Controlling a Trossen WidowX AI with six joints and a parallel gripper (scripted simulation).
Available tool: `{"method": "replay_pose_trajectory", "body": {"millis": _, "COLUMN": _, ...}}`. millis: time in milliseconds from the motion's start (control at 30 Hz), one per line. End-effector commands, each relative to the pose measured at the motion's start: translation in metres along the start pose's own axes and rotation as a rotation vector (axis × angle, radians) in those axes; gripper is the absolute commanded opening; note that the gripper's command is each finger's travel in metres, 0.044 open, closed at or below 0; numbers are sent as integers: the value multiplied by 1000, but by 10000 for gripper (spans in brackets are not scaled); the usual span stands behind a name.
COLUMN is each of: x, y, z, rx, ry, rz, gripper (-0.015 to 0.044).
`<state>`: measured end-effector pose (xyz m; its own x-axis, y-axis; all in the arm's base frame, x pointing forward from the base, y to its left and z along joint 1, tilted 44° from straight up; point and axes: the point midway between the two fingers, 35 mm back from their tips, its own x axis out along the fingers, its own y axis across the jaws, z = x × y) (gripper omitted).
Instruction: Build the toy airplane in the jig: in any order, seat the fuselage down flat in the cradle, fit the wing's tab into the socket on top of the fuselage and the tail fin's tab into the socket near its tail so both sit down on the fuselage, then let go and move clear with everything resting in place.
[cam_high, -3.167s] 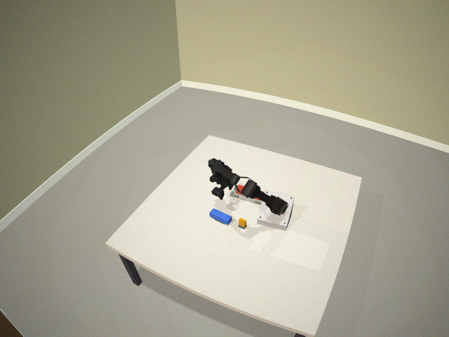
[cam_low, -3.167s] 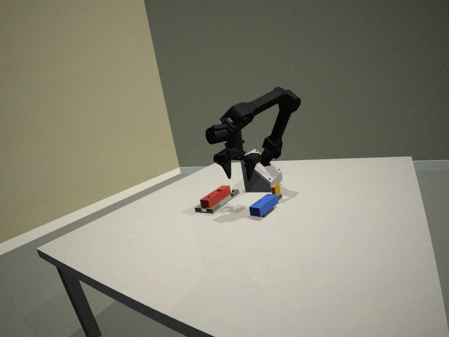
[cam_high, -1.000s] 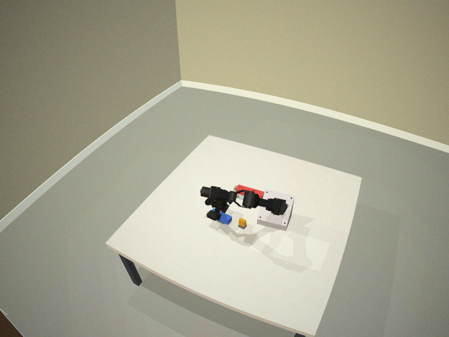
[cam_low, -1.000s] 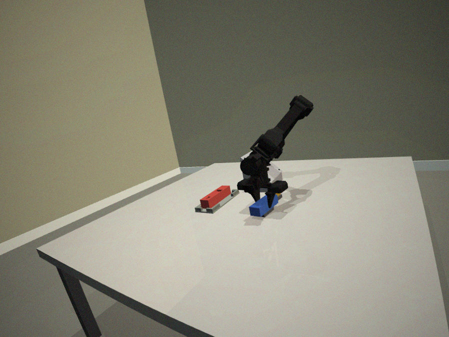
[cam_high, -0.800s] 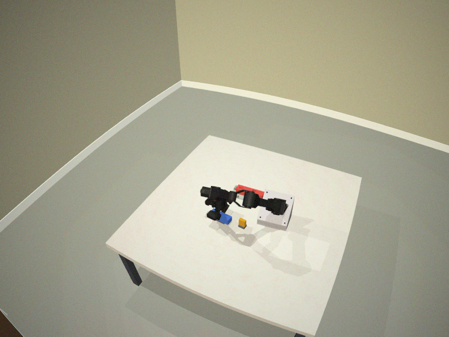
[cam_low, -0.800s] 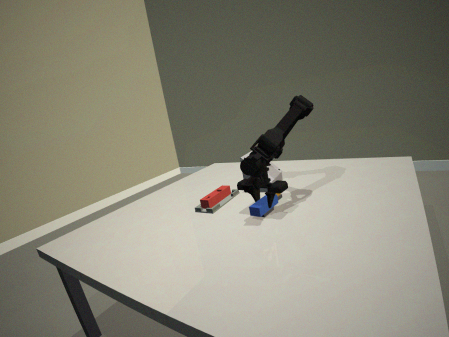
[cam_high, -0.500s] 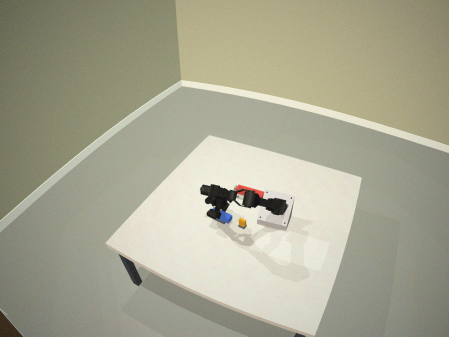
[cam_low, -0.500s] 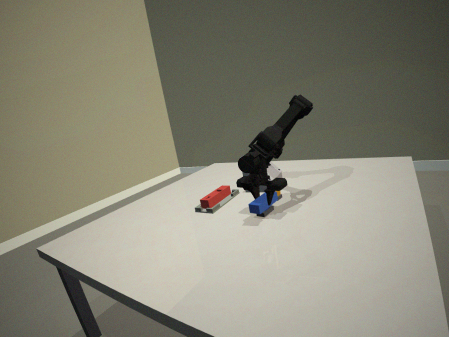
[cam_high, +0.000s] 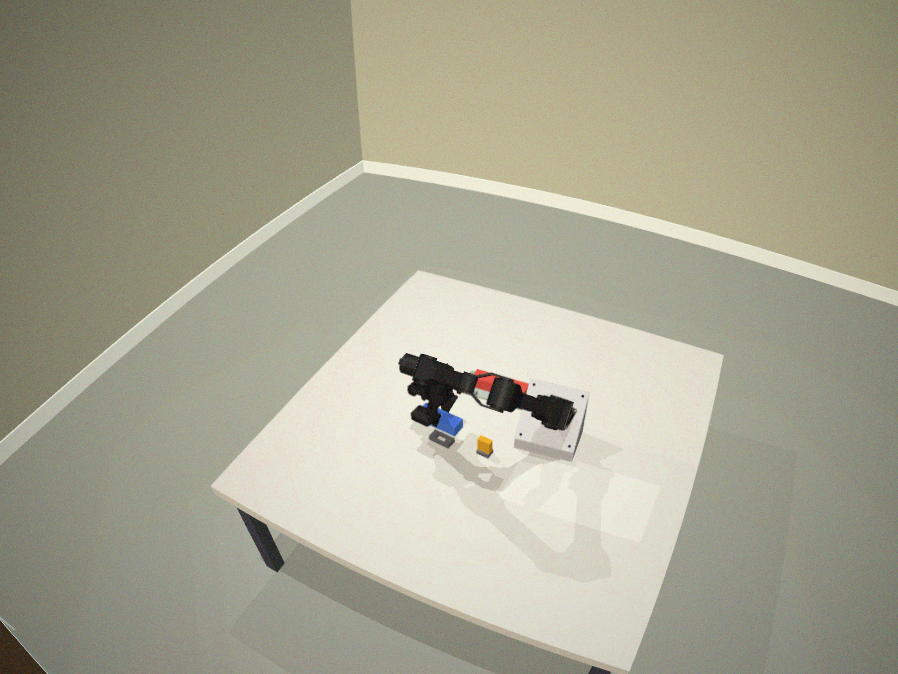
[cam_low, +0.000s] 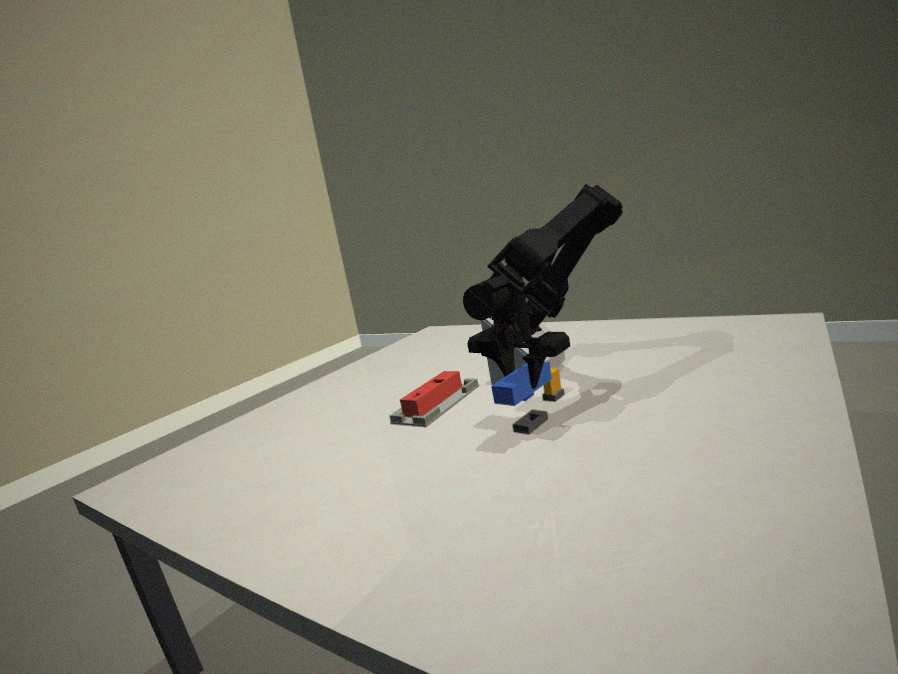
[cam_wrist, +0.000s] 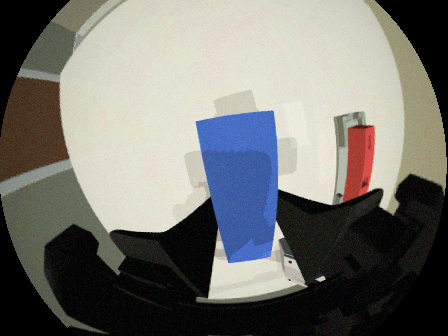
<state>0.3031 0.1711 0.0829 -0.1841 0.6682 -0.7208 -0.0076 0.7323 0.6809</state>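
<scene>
My gripper (cam_low: 519, 380) (cam_wrist: 242, 195) is shut on the blue wing (cam_high: 451, 422) (cam_low: 510, 389) (cam_wrist: 240, 185), one finger on each long side. The wing hangs level above its dark stand (cam_high: 434, 437) (cam_low: 522, 428), with a bit of its tab showing underneath in the exterior view. The red fuselage (cam_high: 485, 377) (cam_low: 431, 395) (cam_wrist: 357, 165) lies lengthwise in the grey-green jig (cam_low: 427, 419) (cam_wrist: 340, 131), sockets up. It looks flat, but full seating is too small to tell. The orange tail fin (cam_high: 484, 444) (cam_low: 553, 381) stands upright in its small dark holder (cam_high: 484, 454) (cam_low: 553, 396).
The light robot base (cam_high: 547, 439) (cam_wrist: 291, 270) stands close to the nose end of the jig and near the tail fin. The arm crosses above part of the fuselage in the top view. The white table (cam_high: 348, 507) (cam_low: 507, 551) carries everything.
</scene>
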Motion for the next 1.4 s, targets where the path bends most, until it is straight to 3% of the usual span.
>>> {"method": "replay_pose_trajectory", "body": {"millis": 0, "x": -14, "y": 0, "z": 2, "rx": -10, "ry": -10, "rz": -5, "gripper": 0}}
{"method": "replay_pose_trajectory", "body": {"millis": 600, "x": -70, "y": 1, "z": -5, "rx": -8, "ry": -11, "rz": 0, "gripper": 0}}
{"method": "replay_pose_trajectory", "body": {"millis": 1367, "x": -66, "y": -65, "z": 6, "rx": 287, "ry": -27, "rz": -22, "gripper": 0}}
